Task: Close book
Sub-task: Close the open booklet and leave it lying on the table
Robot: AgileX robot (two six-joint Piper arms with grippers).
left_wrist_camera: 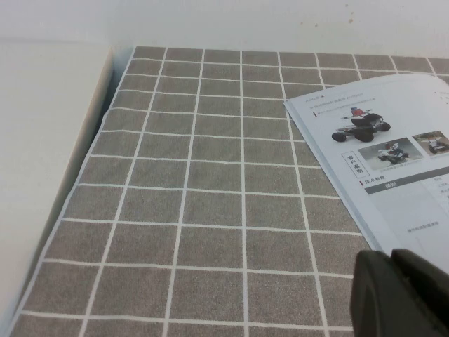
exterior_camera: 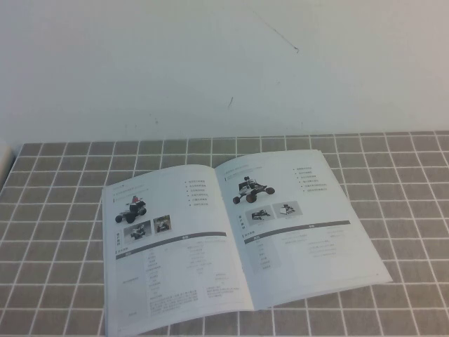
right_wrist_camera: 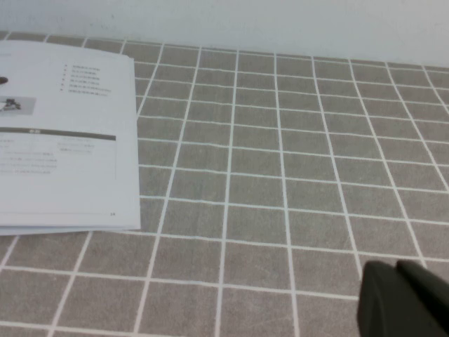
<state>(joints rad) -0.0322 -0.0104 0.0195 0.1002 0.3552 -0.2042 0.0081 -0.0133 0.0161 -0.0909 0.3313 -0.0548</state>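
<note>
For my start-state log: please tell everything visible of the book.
The book is a thin paper booklet, lying open face up on the grey checked cloth. Both white pages show small vehicle photos, a dark band and tables of text. Only the cloth touches it; the left gripper is off its left side, the right gripper off its right.

free tablecloth [exterior_camera: 407, 210] flanking book [exterior_camera: 238, 239], left gripper [left_wrist_camera: 401, 295], right gripper [right_wrist_camera: 405, 302] over it

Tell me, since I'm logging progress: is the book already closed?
No, the book lies open, both pages showing, the left pincer beside its left edge and the right pincer beside its right edge.
</note>
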